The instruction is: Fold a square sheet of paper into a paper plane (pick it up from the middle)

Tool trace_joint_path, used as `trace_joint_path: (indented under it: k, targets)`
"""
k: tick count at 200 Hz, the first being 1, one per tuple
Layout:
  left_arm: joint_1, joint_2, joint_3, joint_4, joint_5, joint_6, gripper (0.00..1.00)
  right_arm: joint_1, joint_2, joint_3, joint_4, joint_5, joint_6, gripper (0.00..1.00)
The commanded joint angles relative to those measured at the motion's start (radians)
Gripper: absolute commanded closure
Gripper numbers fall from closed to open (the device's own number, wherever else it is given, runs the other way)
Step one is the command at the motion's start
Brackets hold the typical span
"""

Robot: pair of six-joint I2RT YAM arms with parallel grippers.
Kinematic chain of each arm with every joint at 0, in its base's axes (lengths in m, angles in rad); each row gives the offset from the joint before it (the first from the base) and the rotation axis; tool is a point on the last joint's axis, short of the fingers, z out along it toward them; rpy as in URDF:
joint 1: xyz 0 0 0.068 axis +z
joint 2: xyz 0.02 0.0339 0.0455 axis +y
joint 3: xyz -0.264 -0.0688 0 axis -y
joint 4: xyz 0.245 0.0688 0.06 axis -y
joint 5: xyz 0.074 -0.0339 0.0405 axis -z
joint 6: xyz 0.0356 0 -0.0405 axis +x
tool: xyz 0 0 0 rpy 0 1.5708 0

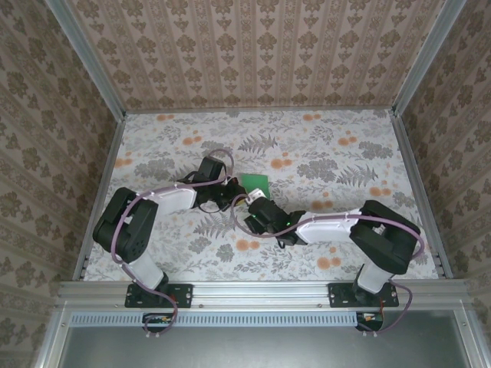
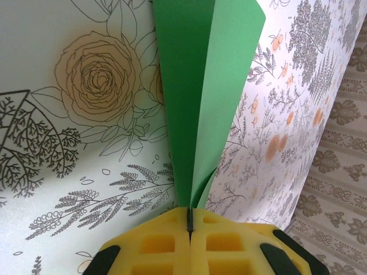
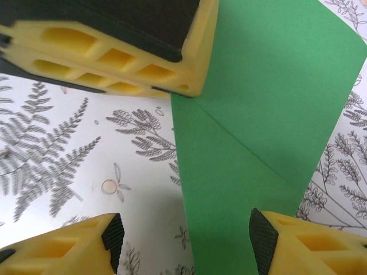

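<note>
The square sheet of paper (image 1: 255,182) is bright green and bent into a fold with a long crease. It stands up off the floral table. My left gripper (image 1: 239,190) is shut on its lower edge, and in the left wrist view the two layers (image 2: 200,97) rise from between the closed yellow fingers (image 2: 160,246) of that gripper (image 2: 189,216). My right gripper (image 1: 253,202) is open just beside the sheet. In the right wrist view the paper (image 3: 258,132) runs down into the gap of the open gripper (image 3: 186,243), near the right finger (image 3: 304,243). The left gripper's fingers (image 3: 114,51) show at top left.
The floral tablecloth (image 1: 330,153) covers the table, which has patterned walls on three sides and a metal rail (image 1: 261,291) at the near edge. Both arms meet close together at the table's middle.
</note>
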Motion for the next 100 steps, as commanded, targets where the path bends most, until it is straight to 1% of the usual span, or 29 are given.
trace_joint_path:
  k: [1,24,50,60,70,100]
  targets:
    - [-0.005,-0.036,0.017,-0.026,-0.002,-0.026,0.98,0.012,0.036,0.038,0.032,0.125,-0.022,0.37]
    - [-0.005,-0.036,0.014,-0.021,0.002,-0.029,0.98,0.014,0.067,0.049,0.04,0.182,-0.017,0.39]
    - [-0.005,-0.035,0.012,-0.02,0.001,-0.034,0.98,0.016,0.091,0.05,0.059,0.201,-0.03,0.45]
    - [-0.005,-0.035,0.013,-0.02,0.002,-0.032,0.98,0.017,0.099,0.049,0.065,0.198,-0.043,0.5]
    - [-0.005,-0.036,0.012,-0.017,0.001,-0.032,0.98,0.021,0.11,0.052,0.065,0.207,-0.059,0.58]
    - [-0.005,-0.039,0.012,-0.014,0.003,-0.034,0.98,0.023,0.134,0.055,0.077,0.238,-0.087,0.68]
